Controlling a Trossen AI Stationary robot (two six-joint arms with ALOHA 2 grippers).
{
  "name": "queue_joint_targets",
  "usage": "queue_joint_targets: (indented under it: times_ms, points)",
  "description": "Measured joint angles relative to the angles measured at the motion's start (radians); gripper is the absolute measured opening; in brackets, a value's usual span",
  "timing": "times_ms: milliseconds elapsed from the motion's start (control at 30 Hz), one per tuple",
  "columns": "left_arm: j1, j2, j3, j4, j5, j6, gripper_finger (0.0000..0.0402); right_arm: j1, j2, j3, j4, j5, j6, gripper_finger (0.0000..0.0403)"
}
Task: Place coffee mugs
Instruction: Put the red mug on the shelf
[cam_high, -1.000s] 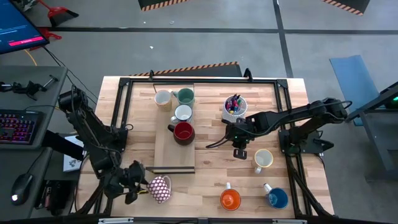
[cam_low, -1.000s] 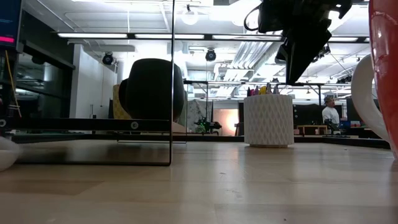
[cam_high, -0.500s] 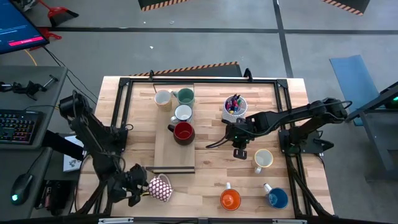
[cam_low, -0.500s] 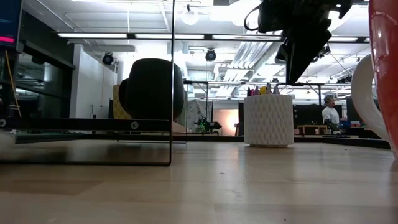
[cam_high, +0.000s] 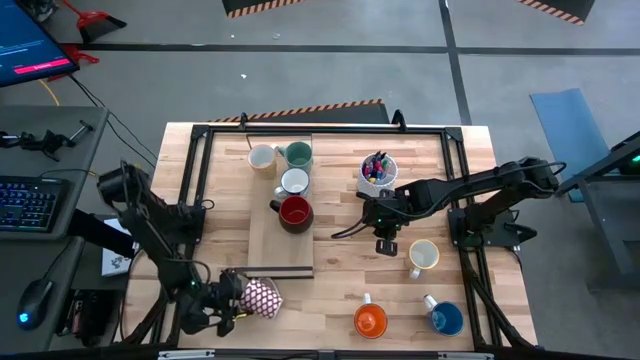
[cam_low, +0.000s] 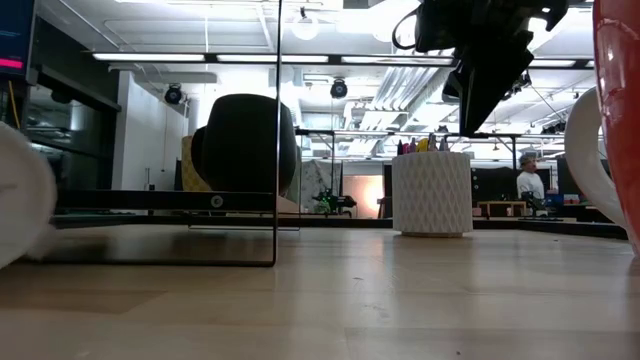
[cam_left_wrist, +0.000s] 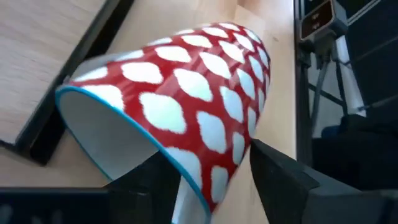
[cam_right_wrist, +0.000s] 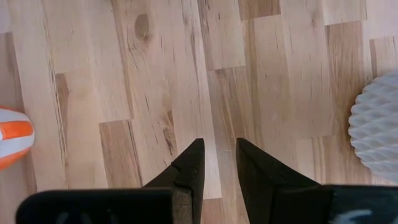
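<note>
Left pincer is closing on a red-and-white patterned mug at the near left part of the table, just beside the near edge of a wooden board. The mug is tilted on its side, fingers straddling its rim. Right pincer hovers above bare table near the middle, empty, fingers a narrow gap apart, beside the white pen cup. On the board: cream mug, green mug, white mug, dark red mug. Near right: cream-lined mug, orange mug, blue mug.
</note>
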Motion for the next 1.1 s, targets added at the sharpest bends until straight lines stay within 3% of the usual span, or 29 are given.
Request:
queue_joint_targets:
  times_ms: [267,500,700,1100]
  points:
    - [0.001,0.014,0.003,0.039,-0.006,0.031,0.0017,0.0,0.0,0.0,0.0,0.004,-0.007,0.0071]
    - [-0.018,0.005,0.001,0.134,0.098,0.054,0.0012,0.0,0.0,0.0,0.0,0.004,-0.007,0.0071]
    - [-0.049,-0.059,-0.002,0.109,0.149,0.004,0.001,0.0,0.0,0.0,0.0,0.004,-0.007,0.0071]
    - [-0.053,-0.356,-0.001,-0.304,0.456,-0.24,0.001,0.0,0.0,0.0,0.0,0.004,-0.015,0.0071]
